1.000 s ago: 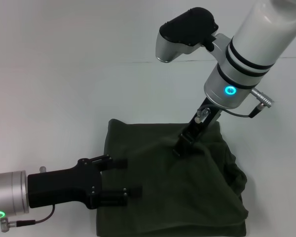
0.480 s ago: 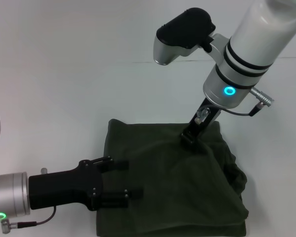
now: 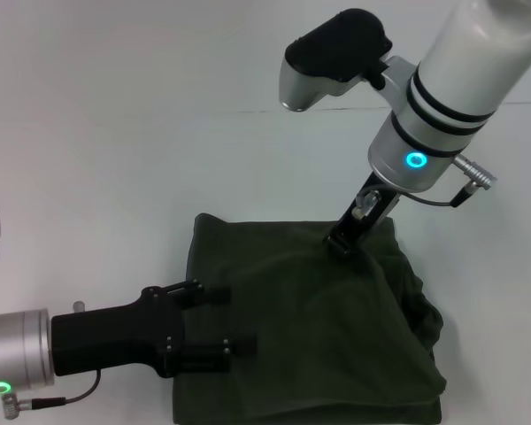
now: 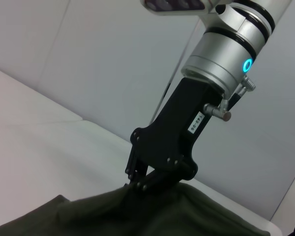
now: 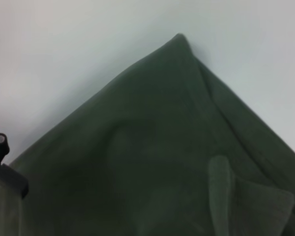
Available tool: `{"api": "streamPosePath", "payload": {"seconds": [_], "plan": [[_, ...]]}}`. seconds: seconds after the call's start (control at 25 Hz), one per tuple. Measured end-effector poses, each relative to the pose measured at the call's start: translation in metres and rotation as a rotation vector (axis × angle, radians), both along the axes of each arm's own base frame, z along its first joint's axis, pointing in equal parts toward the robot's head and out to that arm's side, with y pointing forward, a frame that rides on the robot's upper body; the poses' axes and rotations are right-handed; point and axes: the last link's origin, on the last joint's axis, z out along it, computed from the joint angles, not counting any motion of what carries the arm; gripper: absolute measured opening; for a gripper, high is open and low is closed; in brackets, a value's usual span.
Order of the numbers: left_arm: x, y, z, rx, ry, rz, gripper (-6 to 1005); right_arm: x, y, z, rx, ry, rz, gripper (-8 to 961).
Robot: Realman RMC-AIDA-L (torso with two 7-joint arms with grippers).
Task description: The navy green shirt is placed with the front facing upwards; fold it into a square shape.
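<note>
Since a second ago the right gripper [image 3: 341, 245] rises slightly at the shirt's [image 3: 310, 328] far edge, fingers pinched on the fabric. Left gripper [image 3: 214, 320] hovers wide open over the near-left part. Shirt lies folded on the white table [image 3: 115, 133].

The right pincer [image 4: 136, 183] comes down from its silver arm, tips pressed into the raised fold of the navy green shirt [image 4: 152, 211] on the white bench [image 4: 44, 142].

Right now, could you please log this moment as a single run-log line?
phase: folding | dark olive-green cotton shirt: folded, bunched on its right | right gripper: at far edge, on cloth | left gripper: open, over left edge
</note>
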Motion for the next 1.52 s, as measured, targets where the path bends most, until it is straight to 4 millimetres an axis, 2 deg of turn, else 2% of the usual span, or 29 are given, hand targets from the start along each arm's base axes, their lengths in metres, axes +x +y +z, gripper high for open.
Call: {"api": "streamPosePath", "payload": {"seconds": [0.16, 0.36, 0.6, 0.8, 1.0, 1.28, 1.4, 1.52], "plan": [[-0.001, 0.001, 0.000, 0.008, 0.006, 0.005, 920, 0.004, 0.000, 0.010, 0.042, 0.028, -0.027, 22], [-0.001, 0.002, 0.000, 0.012, 0.007, 0.005, 919, 0.018, 0.001, 0.030, 0.107, 0.106, -0.104, 22], [-0.001, 0.002, 0.000, 0.015, 0.008, 0.004, 917, 0.049, -0.005, 0.054, 0.201, 0.205, -0.212, 23], [0.000, 0.003, 0.000, 0.015, 0.008, 0.000, 917, 0.076, -0.011, 0.066, 0.267, 0.321, -0.298, 23], [0.001, 0.003, -0.001, 0.008, 0.007, -0.002, 916, 0.100, -0.014, 0.071, 0.320, 0.423, -0.358, 23], [0.004, 0.002, -0.004, -0.021, -0.004, -0.004, 914, 0.134, -0.018, 0.066, 0.362, 0.482, -0.423, 22], [0.006, 0.001, -0.007, -0.033, -0.012, -0.004, 914, 0.142, -0.017, 0.068, 0.392, 0.502, -0.420, 22], [0.006, 0.001, -0.008, -0.037, -0.015, -0.003, 913, 0.142, -0.014, 0.072, 0.410, 0.535, -0.400, 23]]}}
